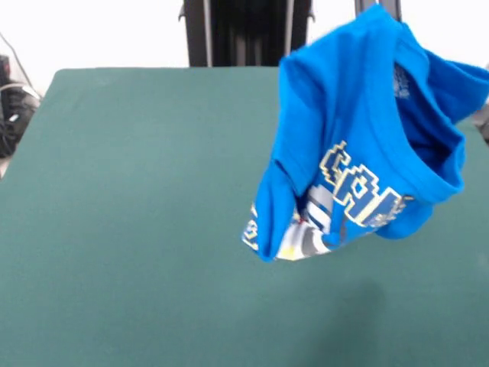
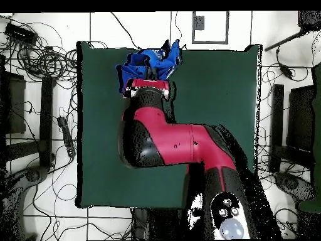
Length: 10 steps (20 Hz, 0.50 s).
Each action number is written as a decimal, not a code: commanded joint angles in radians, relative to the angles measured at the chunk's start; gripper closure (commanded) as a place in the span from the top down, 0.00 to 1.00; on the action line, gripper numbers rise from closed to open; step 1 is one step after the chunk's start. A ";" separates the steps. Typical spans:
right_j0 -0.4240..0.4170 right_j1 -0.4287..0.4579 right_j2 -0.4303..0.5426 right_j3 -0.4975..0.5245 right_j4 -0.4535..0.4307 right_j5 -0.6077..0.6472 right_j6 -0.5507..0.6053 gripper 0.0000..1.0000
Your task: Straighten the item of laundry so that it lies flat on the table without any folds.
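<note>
T-shirt [image 1: 359, 138] hangs bunched in soft folds above green-cloth table [image 1: 137, 214]; jaws are shut on the shirt.

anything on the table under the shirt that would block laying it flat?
Nothing visible. The blue T-shirt hangs bunched in the air over the table, and the green cloth below and around it is bare in the front view. Overhead, the arm hides part of the table.

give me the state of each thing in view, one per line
T-shirt: bunched and folded, hanging lifted in the air, not flat on the table
table: green cloth bare where visible, shirt not spread on it
arm: reaching across the table over the shirt
end effector: shut on the shirt
</note>
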 commanded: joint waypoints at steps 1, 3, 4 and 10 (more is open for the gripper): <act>0.048 0.132 -0.032 0.117 -0.011 -0.121 0.173 0.00; 0.052 0.141 -0.032 0.115 -0.004 -0.130 0.174 0.00; 0.057 0.150 -0.035 0.114 -0.001 -0.137 0.173 0.00; 0.094 0.092 -0.042 0.147 0.051 -0.067 0.192 0.00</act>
